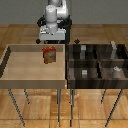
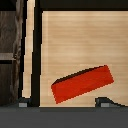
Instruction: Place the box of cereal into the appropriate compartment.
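Note:
The box of cereal [image 1: 49, 55] is a small red-orange box with a yellowish-tan front. It stands upright on the floor of the light wooden tray [image 1: 20, 67], near the tray's far side. In the wrist view its red top face [image 2: 82, 84] shows tilted on the pale wood. My gripper [image 1: 49, 44] hangs just above the box. It is open and empty, and its two fingertips [image 2: 105, 102] show spread wide apart at the frame edge, clear of the box.
A dark wooden bin [image 1: 97, 61] with several compartments stands to the exterior view's right of the tray. Small grey blocks [image 1: 85, 73] sit in its compartments. The tray's raised rim [image 2: 35, 50] and the dark bin [image 2: 10, 50] show in the wrist view.

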{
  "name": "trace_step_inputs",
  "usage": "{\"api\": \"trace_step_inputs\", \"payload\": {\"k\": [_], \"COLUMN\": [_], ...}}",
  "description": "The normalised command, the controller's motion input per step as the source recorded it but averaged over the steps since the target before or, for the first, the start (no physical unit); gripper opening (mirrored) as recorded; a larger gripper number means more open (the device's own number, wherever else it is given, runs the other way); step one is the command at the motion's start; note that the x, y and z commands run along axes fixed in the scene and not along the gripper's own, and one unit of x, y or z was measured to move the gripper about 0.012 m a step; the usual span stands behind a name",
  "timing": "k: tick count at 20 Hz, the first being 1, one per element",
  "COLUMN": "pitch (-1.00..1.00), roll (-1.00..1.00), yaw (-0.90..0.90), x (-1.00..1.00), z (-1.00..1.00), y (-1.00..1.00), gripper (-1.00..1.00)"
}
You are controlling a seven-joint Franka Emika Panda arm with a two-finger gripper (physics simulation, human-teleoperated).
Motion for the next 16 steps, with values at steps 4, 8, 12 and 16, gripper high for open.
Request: {"api": "trace_step_inputs", "payload": {"k": [4,8,12,16], "pitch": [0.00,0.00,0.00,0.00], "roll": [0.00,0.00,0.00,0.00], "yaw": [-0.04,-0.89,-0.71,-0.08], "x": [0.00,0.00,0.00,0.00], "z": [0.00,0.00,0.00,0.00], "y": [0.00,0.00,0.00,0.00], "gripper": [1.00,1.00,1.00,1.00]}}
